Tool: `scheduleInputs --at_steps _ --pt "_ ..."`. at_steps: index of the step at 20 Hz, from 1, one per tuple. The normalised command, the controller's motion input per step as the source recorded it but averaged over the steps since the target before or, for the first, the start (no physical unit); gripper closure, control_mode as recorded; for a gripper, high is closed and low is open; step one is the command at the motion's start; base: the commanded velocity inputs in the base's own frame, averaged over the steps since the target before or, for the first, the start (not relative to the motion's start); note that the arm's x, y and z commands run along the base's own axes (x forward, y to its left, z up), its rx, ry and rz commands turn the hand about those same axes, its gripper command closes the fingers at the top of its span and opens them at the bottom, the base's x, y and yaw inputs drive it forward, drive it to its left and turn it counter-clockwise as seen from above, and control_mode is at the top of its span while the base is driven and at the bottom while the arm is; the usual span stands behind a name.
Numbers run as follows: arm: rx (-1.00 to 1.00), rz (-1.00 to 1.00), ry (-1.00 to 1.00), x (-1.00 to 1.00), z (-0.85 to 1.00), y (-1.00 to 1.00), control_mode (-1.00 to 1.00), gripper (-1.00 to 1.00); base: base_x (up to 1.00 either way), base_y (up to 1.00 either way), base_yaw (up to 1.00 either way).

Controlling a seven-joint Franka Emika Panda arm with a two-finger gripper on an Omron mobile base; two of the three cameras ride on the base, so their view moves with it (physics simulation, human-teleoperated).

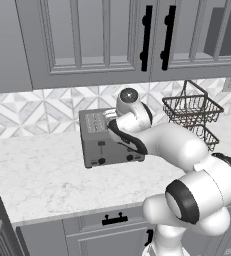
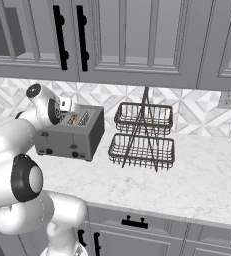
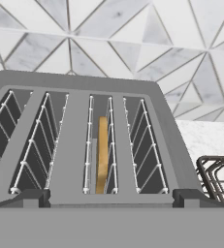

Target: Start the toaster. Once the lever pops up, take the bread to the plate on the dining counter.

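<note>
Hovering wide open and empty, the tool (image 3: 106, 196) faces the toaster's (image 3: 79, 145) bread (image 3: 102, 155).

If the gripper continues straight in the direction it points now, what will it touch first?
Probably the boxy grey metal four-slot toaster: the open gripper hangs above its top, aimed near the slot holding the thin golden-tan bread slice. Depth is unclear, so bread or slot rim could come first.

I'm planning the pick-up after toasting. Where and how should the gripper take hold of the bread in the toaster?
Grip the bread by its top edge, coming straight down from above. It stands upright on edge in the third slot from the left in the hand view, so the toaster walls and wire guards block its sides. The open gripper's fingers should probably straddle its thin faces.
</note>
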Motion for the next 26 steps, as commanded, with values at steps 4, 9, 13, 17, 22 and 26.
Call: scheduleInputs --at_steps 4,9,13,17,22,26 --pt "0.00 0.00 0.00 0.00 0.00 0.00 -1.00 -1.00 0.00 0.00 0.00" --pt "0.00 0.00 0.00 0.00 0.00 0.00 -1.00 -1.00 0.00 0.00 0.00" --pt "0.00 0.00 0.00 0.00 0.00 0.00 -1.00 -1.00 0.00 0.00 0.00" --pt "0.00 0.00 0.00 0.00 0.00 0.00 -1.00 -1.00 0.00 0.00 0.00" --pt "0.00 0.00 0.00 0.00 0.00 0.00 -1.00 -1.00 0.00 0.00 0.00" --pt "0.00 0.00 0.00 0.00 0.00 0.00 -1.00 -1.00 0.00 0.00 0.00"
